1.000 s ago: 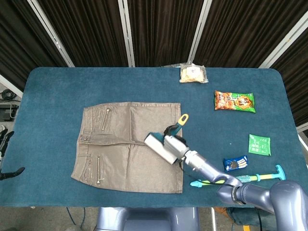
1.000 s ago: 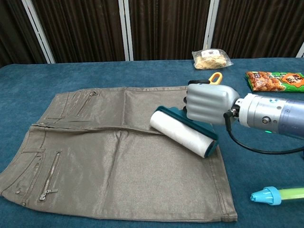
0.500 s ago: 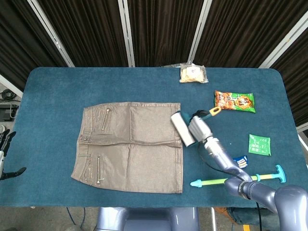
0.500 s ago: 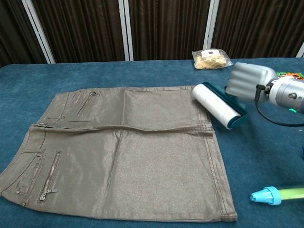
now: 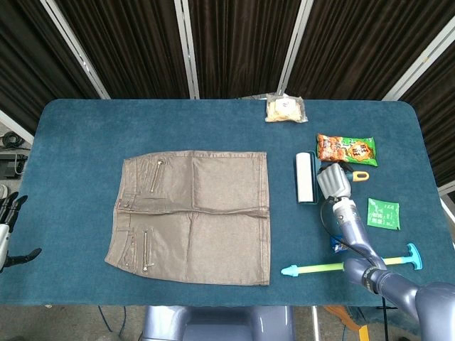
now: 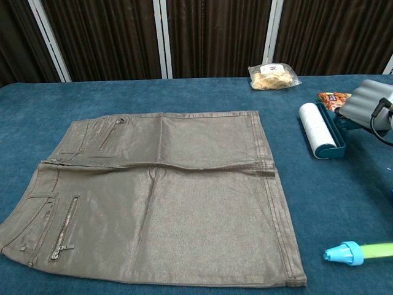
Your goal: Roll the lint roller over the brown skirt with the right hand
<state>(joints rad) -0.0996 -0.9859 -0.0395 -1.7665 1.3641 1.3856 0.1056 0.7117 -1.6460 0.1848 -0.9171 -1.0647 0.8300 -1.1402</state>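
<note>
From the head view, I see the skirt lying flat on the table, a little toward the left and front edges, and the roller is now off the cloth, just beside its right hem, toward the right edge of the table. My right hand is closed around the handle, with the yellow end of the handle sticking out past it toward the snack bag. The left hand hangs off the left edge of the table with fingers apart, holding nothing. From the chest view, the roller seems to rest on the table, and the right hand wraps the handle from above. I judge the roller is light and stiff, so the handle is the right place to grip. The skirt looks soft and thin, with a small fold across the middle, so it may bunch if I press hard.
</note>
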